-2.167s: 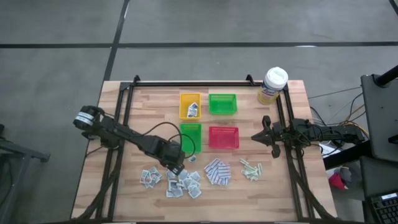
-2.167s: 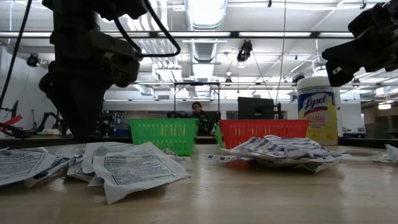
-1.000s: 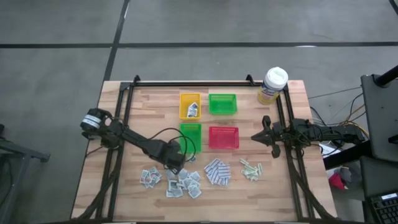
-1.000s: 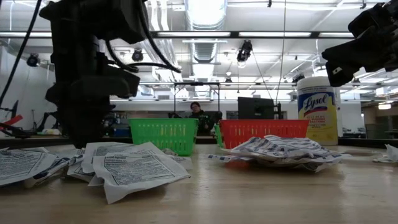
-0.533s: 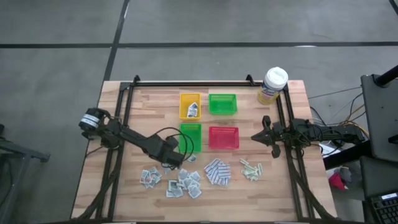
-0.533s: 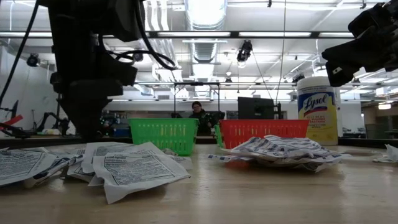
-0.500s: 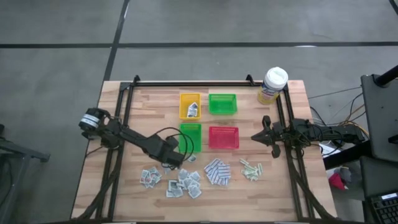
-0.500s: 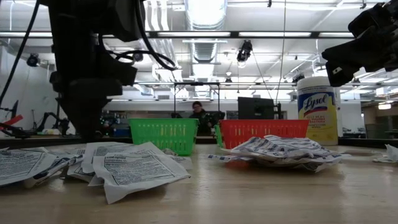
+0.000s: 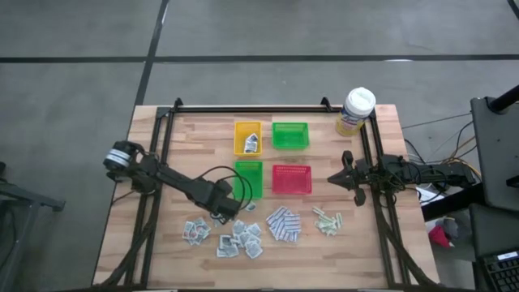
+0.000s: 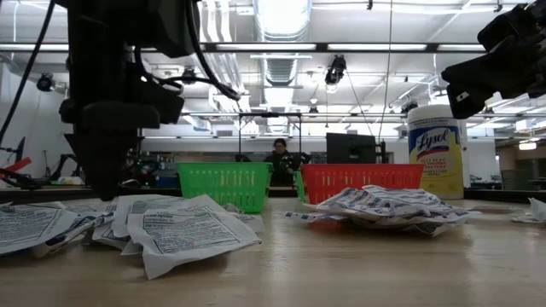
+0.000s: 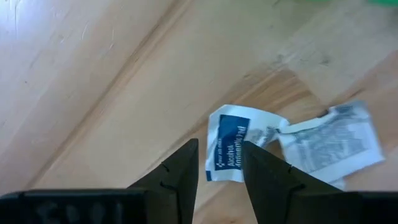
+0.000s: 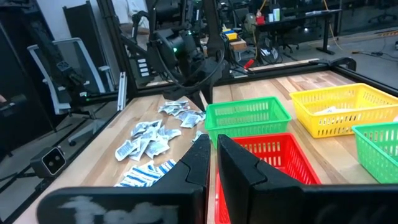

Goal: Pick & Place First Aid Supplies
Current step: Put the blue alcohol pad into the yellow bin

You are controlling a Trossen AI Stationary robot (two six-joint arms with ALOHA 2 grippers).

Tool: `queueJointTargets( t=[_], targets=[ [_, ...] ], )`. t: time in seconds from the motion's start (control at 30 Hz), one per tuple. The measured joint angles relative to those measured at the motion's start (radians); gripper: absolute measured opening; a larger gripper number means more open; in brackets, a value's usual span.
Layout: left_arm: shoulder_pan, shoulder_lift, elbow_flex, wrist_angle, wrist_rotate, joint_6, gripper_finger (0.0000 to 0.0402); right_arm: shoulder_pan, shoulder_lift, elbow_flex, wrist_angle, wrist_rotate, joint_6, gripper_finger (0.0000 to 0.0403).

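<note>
Hovering tool: left tool, fingers parted, directly above a blue-labelled sachet; nothing between the fingers.
Sachet: flat on the table, its blue label showing in the gap between the fingers; a grey printed sachet touches it on the far side.
Sachet pile: white-grey sachets just behind the left tool, toward the table's front edge.
Patterned pads: blue-and-white pads beside that pile, to the tool's right.
Green strips: pale strips farther right.
Trays: near green tray just ahead of the left tool; red tray next to it.
Right tool: right tool closed, empty, raised over the table to the right of the red tray.
</note>
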Motion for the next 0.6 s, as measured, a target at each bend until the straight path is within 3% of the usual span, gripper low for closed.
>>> queueJointTargets(
  t=[0.6],
  targets=[
    [0.000, 0.042, -0.020, 0.040, -0.020, -0.007, 0.0117, 0.000, 0.000, 0.000, 0.000, 0.000, 0.000, 0.0028]
  ],
)
